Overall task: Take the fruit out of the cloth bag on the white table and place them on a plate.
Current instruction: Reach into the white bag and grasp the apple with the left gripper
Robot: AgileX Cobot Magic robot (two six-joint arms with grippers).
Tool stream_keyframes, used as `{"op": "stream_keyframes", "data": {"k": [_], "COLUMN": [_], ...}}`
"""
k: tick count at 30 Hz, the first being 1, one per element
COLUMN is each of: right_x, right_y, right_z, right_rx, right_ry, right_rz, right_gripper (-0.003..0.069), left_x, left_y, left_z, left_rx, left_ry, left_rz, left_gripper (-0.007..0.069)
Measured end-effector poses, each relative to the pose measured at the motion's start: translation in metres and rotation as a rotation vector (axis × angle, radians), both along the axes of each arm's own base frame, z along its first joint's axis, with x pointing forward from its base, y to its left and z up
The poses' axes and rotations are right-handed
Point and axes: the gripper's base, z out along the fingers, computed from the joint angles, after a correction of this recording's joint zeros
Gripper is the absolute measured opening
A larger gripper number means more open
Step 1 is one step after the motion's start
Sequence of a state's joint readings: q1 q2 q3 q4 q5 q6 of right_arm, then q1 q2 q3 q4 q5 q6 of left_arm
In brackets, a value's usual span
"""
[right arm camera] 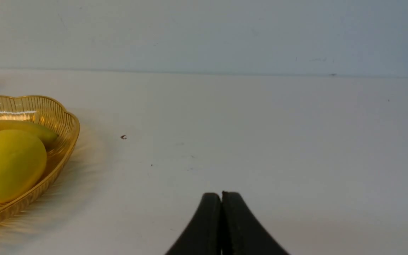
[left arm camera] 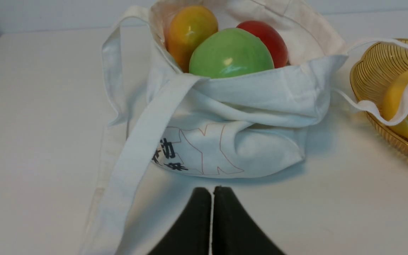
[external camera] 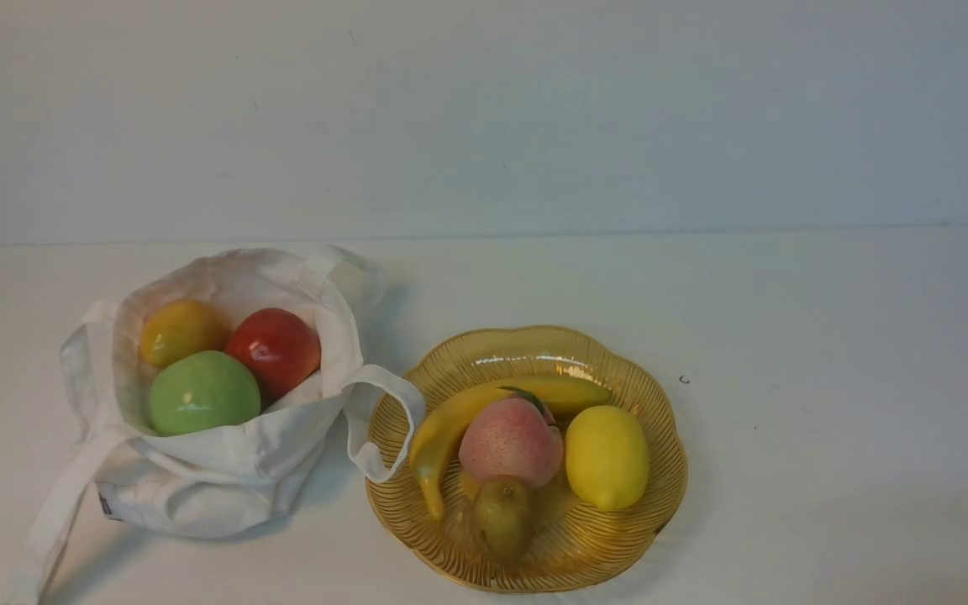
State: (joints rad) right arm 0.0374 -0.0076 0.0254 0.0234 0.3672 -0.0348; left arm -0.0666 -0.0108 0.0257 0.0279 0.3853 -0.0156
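My left tool [left arm camera: 211, 190] sits nearest, low over the bench [left arm camera: 30, 106] just in front of the bag [left arm camera: 232, 148], its two halves pressed together on nothing. My right tool [right arm camera: 221, 194] is likewise together and empty, well apart from the plate [right arm camera: 67, 120].

I judge this to be the very start, as none of the three has come out. The green apple [external camera: 202, 393], red apple [external camera: 276, 349] and yellow-orange fruit [external camera: 181, 330] all sit in the bag, touching one another, to the left of the plate. The bag's mouth faces up and tips a little toward me, with the green apple foremost. The yellow-orange fruit seems to stand with its long axis near upright, though cloth hides its lower end.

Next I should part the left tool, clear the near hem and come down on the green apple. One strap [external camera: 387, 395] lies over the plate's rim, and a banana [external camera: 450, 420], peach [external camera: 511, 441] and lemon [external camera: 607, 458] already crowd it.
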Motion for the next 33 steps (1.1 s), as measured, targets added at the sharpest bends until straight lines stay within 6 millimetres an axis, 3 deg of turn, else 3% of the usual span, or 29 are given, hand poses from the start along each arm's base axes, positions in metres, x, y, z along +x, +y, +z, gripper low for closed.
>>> {"op": "stream_keyframes", "data": {"k": [24, 25, 26, 30, 33], "right_x": [0.000, 0.000, 0.000, 0.000, 0.000], "right_y": [0.000, 0.000, 0.000, 0.000, 0.000], "right_z": [0.000, 0.000, 0.000, 0.000, 0.000], "right_rx": [-0.003, -0.003, -0.003, -0.003, -0.003], "right_ry": [0.000, 0.000, 0.000, 0.000, 0.000], "right_rz": [0.001, 0.001, 0.001, 0.001, 0.001], "right_gripper": [-0.0014, -0.0014, -0.0014, -0.0014, -0.0014], "left_x": [0.000, 0.000, 0.000, -0.001, -0.001], "left_y": [-0.001, -0.002, -0.007, -0.018, -0.022], "left_z": [0.000, 0.000, 0.000, 0.004, 0.010], "left_rx": [-0.042, -0.108, -0.316, -0.868, -1.125], "left_ry": [0.003, 0.006, 0.022, 0.084, 0.089], "left_rz": [0.003, 0.008, 0.023, 0.058, 0.068], "left_gripper": [-0.0008, -0.0008, -0.0008, -0.0008, -0.0008]}}
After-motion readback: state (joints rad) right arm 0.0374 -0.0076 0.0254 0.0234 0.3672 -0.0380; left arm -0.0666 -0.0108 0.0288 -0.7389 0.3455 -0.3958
